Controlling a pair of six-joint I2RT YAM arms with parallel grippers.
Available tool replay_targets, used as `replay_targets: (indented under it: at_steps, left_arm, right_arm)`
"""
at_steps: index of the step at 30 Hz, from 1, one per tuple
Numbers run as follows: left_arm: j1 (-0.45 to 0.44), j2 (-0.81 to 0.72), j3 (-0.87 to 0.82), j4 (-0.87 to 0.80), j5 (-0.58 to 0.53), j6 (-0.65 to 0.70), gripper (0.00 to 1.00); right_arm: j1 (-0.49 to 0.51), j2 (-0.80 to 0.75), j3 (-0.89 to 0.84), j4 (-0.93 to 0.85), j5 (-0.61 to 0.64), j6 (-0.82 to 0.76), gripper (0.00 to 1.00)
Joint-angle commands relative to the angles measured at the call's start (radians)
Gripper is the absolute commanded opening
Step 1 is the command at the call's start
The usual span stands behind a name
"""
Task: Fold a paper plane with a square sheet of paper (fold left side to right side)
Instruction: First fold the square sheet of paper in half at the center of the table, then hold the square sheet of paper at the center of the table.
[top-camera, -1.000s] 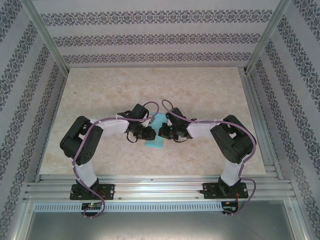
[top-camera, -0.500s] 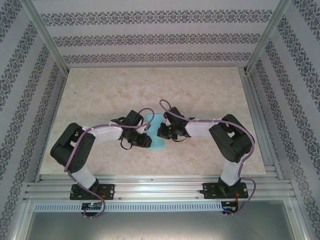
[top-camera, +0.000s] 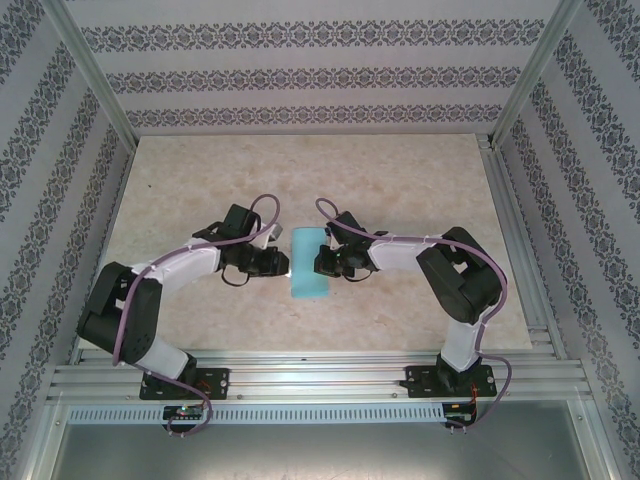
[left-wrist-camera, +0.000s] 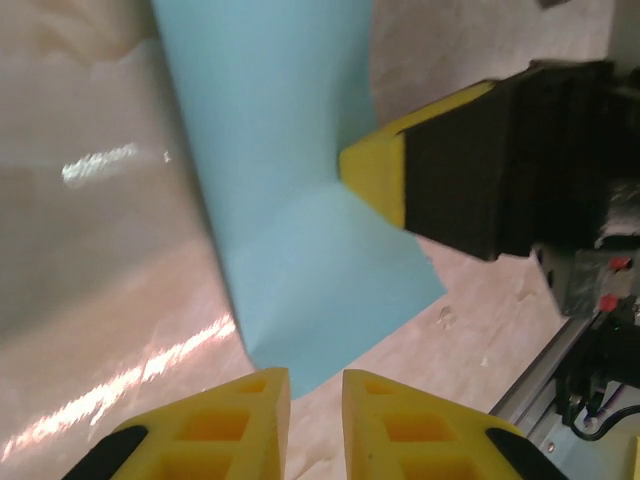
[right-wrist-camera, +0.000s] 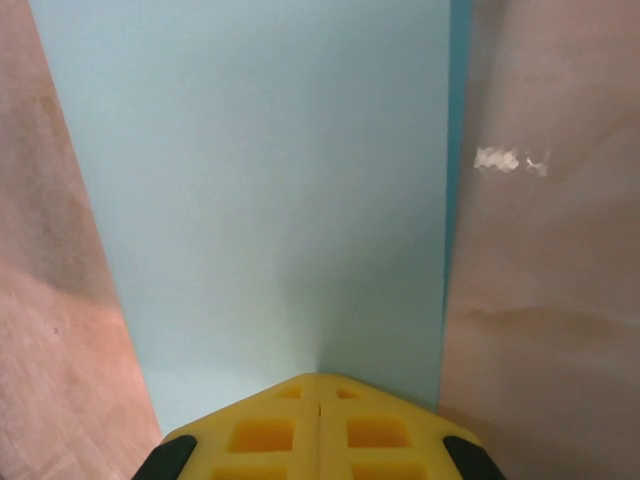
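Well, the table (top-camera: 420, 180) carries everything. The sheet of paper (top-camera: 309, 282) lies flat on it around the middle of its width, nearer the near edge than the far one. It reads as a tall rectangle, so I judge the left-to-right fold is made and the crease wants setting. My right gripper (right-wrist-camera: 319, 392) is closed, tips pressing down on the paper's right-hand part with nothing between them. My left gripper (left-wrist-camera: 316, 395) hangs just beside the paper's left edge, jaws a narrow slit apart and holding nothing.

What could go wrong, biggest first:
- **Sliding or turning:** the whole sheet could shift on the smooth tabletop if my left fingers nudge its edge. Only one spot pins it, so it would pivot about my right tips.
- **Buckling:** the top layer could spring up, since thin paper fights a crease that is not pressed along its full length. In the left wrist view the sheet shows a kink where my right tip bears on it.
- **Skew:** in the right wrist view a darker sliver of the under layer peeks out along one edge. The halves look slightly off, and later folds would inherit that.

As for containers, I judge none is in play: the paper rests on the bare table.
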Motion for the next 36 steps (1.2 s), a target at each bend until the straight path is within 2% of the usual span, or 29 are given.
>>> replay_targets:
  at_steps: [1,7,14,27,36]
  left_arm:
    - [0.003,0.086,0.061,0.095,0.057,-0.043,0.18]
    - [-0.003,0.216,0.116,0.168,0.083,-0.066,0.16]
    - [-0.022,0.278,0.144,0.187,0.095,-0.065,0.16]
    - [-0.020,0.351,0.191,0.083,-0.076,0.007,0.17]
    - [-0.023,0.370,0.143,0.101,-0.095,0.016,0.16]
  right_arm:
    - [0.023,0.081,-0.025,-0.127,0.079,-0.026,0.00]
    - [0.027,0.089,-0.015,-0.143,0.083,-0.032,0.00]
    - [0.030,0.091,-0.013,-0.150,0.085,-0.037,0.00]
    - [0.032,0.096,0.005,-0.197,0.109,-0.056,0.00]
    - [0.028,0.035,0.034,-0.181,0.084,-0.109,0.00]
